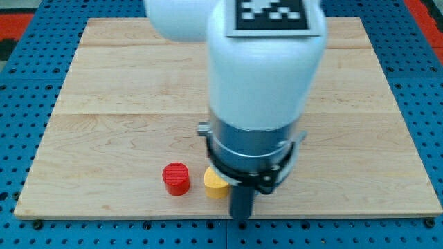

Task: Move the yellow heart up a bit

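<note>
you see one view from above and a little from the front. the wooden table (104,104) lies on a blue base with small holes (21,90). the big white arm (266,69) comes down from the view's top and covers the middle of the table; on its top there is a black and white square marker (271,14). under the white part there is a dark grey ring (250,149) with a black bracket.

the tool here is only a straight dark rod, it has no jaws, so it does not open or close and it holds nothing. my tip (240,218) is at the view's bottom, very close to the front edge of the table.

the yellow heart (215,183) is low on the table, just to the view's left of the rod and a little higher than my tip. the arm hides its right part, so you cannot tell if the rod touches it or not. the heart shape is also not clear from this angle.

the red cylinder (176,178) stands just beside the yellow heart, on the view's left, with a small gap between them.
</note>
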{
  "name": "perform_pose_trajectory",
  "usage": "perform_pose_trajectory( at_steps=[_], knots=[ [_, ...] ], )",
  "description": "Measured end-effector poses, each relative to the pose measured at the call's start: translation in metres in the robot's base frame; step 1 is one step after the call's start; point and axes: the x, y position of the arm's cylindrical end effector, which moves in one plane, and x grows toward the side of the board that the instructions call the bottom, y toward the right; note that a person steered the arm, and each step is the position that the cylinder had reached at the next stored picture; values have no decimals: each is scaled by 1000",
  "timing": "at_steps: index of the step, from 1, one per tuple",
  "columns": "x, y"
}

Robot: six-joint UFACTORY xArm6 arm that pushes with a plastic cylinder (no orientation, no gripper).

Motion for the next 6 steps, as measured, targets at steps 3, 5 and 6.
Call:
perform_pose_trajectory(
  at_steps=[3, 5, 6],
  knots=[
    [-79, -23],
    [-76, -22],
    [-82, 12]
  ],
)
